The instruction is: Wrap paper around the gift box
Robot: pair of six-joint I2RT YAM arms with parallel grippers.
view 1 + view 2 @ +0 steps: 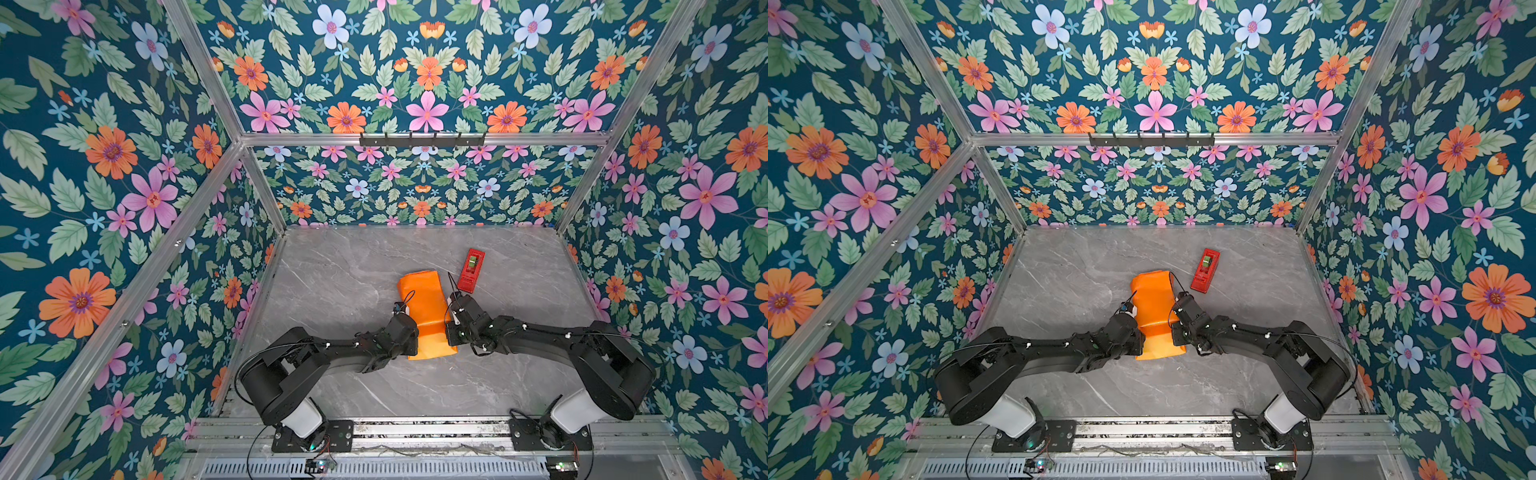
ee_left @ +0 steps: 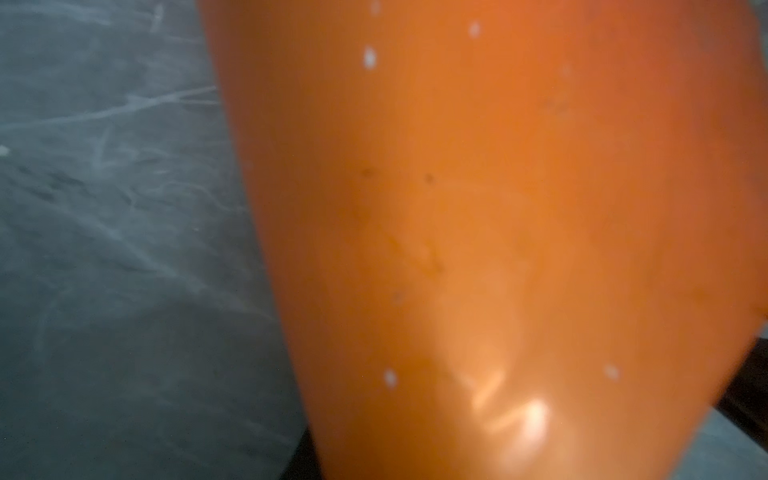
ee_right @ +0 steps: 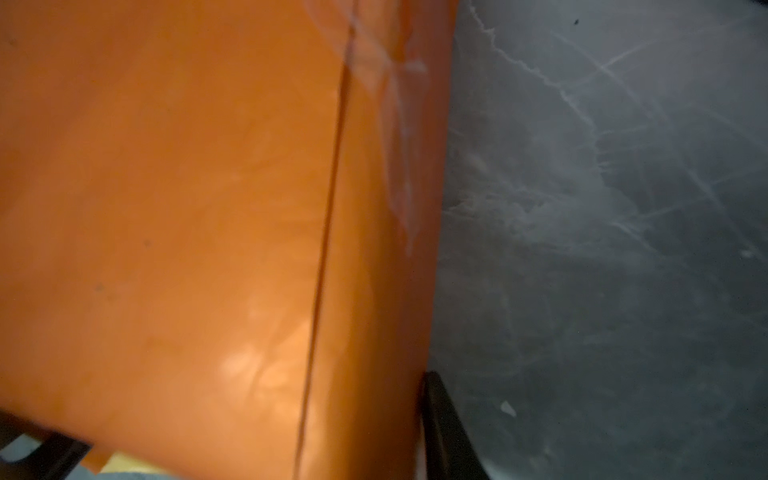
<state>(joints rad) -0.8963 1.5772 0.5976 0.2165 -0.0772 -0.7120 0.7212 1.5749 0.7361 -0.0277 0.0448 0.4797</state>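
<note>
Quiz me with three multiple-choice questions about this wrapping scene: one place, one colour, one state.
1. What colour is the paper? A green; B orange; C white.
2. Where is the tape dispenser? A on the paper; B in a tool; C on the table, apart from the paper.
3. How does the paper lie? A spread flat, one open sheet; B folded over into a long bundle; C rolled into a ball.
Answers: 1 B, every view shows orange; 2 C, bare table separates them in both top views; 3 B, both top views show its folded-over sides.
</note>
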